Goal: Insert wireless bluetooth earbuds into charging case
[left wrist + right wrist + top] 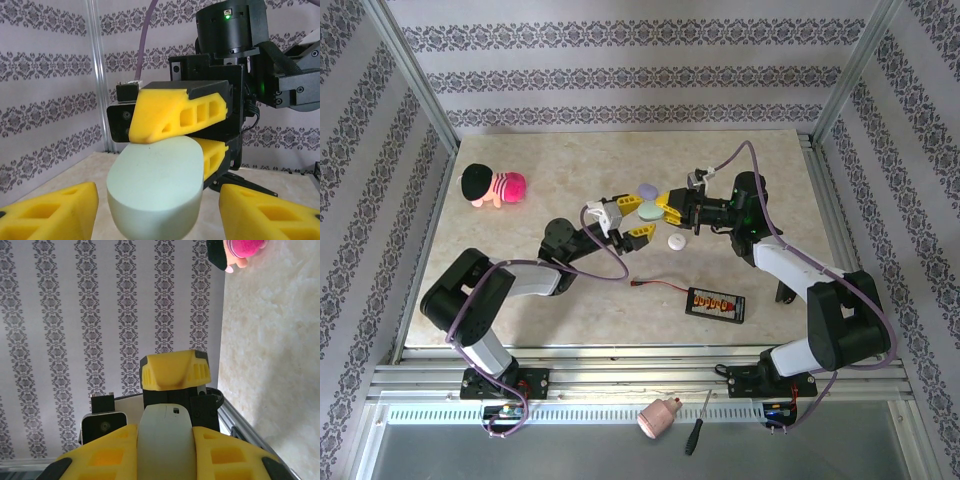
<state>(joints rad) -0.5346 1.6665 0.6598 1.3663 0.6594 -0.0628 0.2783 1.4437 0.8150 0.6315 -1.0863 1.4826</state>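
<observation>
The right hand (pixel 668 205) grips the green case (pixel 155 190). The left hand (pixel 623 220) is open around it and should probably close next.

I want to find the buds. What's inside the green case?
Only its smooth shell shows: the green case is shut, pinched by the right gripper. Its inside is covered.

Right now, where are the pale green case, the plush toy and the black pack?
pale green case (pixel 155 192), left wrist view, smooth front face.
plush toy (pixel 497 186), top external view, striped middle.
black pack (pixel 717 304), top external view, red label.
</observation>
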